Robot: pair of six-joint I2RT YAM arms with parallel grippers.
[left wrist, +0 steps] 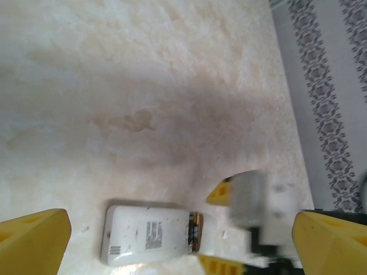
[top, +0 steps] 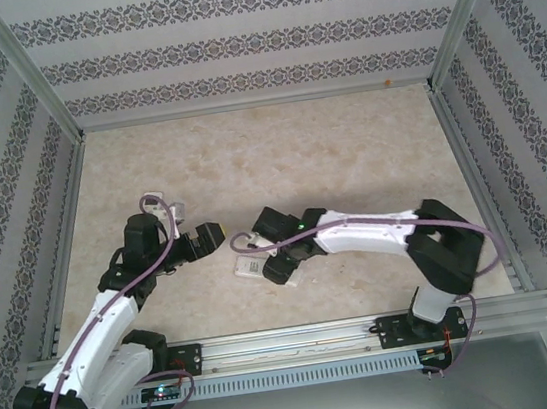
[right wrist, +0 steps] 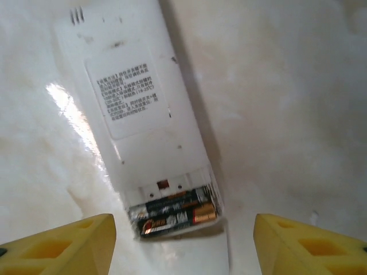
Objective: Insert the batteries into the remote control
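Observation:
The white remote (right wrist: 135, 109) lies face down on the marble table, its label side up and its battery bay uncovered. Two dark, copper-ended batteries (right wrist: 178, 215) lie side by side in the bay. My right gripper (right wrist: 183, 252) is open and hovers just above the bay end, one yellow finger on each side of it, holding nothing. From above, the right gripper (top: 274, 265) is at the remote's (top: 250, 267) right end. My left gripper (top: 209, 237) is open and empty, held above and left of the remote (left wrist: 146, 235). The batteries (left wrist: 195, 232) show at its right end.
A flat white piece (right wrist: 198, 255), probably the battery cover, lies against the open bay end. Patterned walls on metal posts (top: 47, 209) enclose the table. The arms' base rail (top: 292, 343) runs along the near edge. Bare marble (top: 267, 155) stretches behind the arms.

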